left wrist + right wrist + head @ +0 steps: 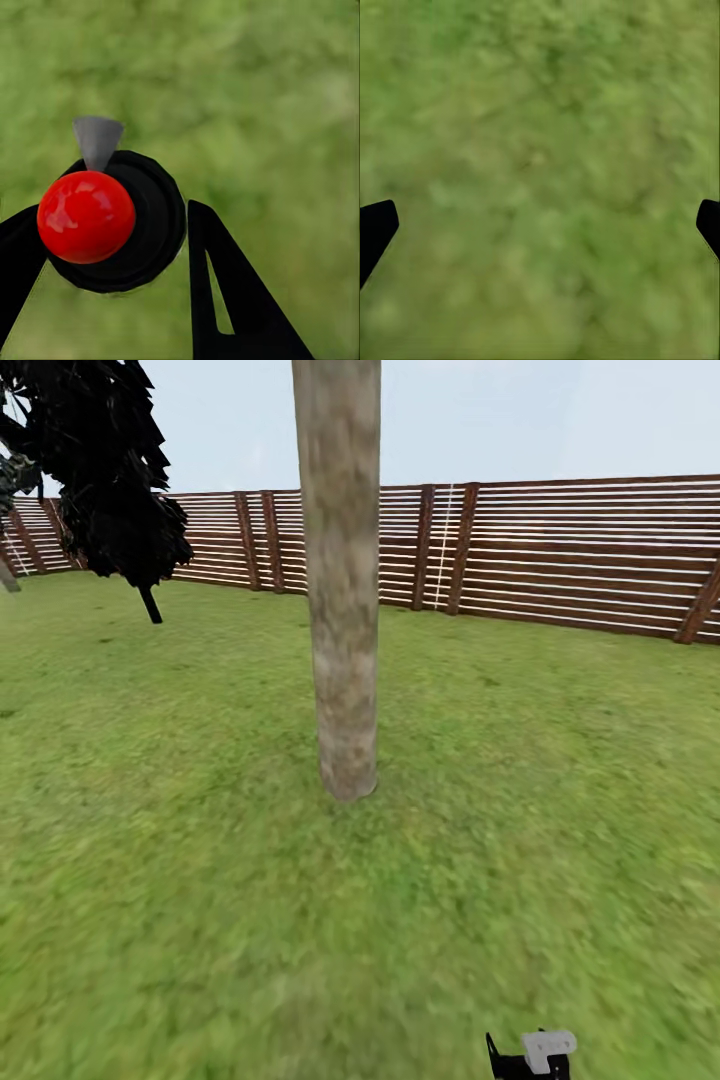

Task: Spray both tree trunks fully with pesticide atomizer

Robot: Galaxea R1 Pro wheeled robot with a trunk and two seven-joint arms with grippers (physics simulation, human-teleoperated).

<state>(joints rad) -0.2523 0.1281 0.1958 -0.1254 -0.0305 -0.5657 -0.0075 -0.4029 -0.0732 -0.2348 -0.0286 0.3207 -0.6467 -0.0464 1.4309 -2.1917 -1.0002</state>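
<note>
Between left gripper (112, 247) fingers, pesticide atomizer (112, 217), tree trunk (340, 580) ahead

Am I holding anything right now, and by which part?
The left gripper seems to clamp the pesticide atomizer by its dark round body; the right gripper is open and empty.

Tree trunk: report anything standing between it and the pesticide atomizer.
Nothing visible does. In the head view, only open grass lies between the right gripper at the lower edge and the tree trunk. The black-leaved tree stands off to the side, and the fence is behind.
</note>
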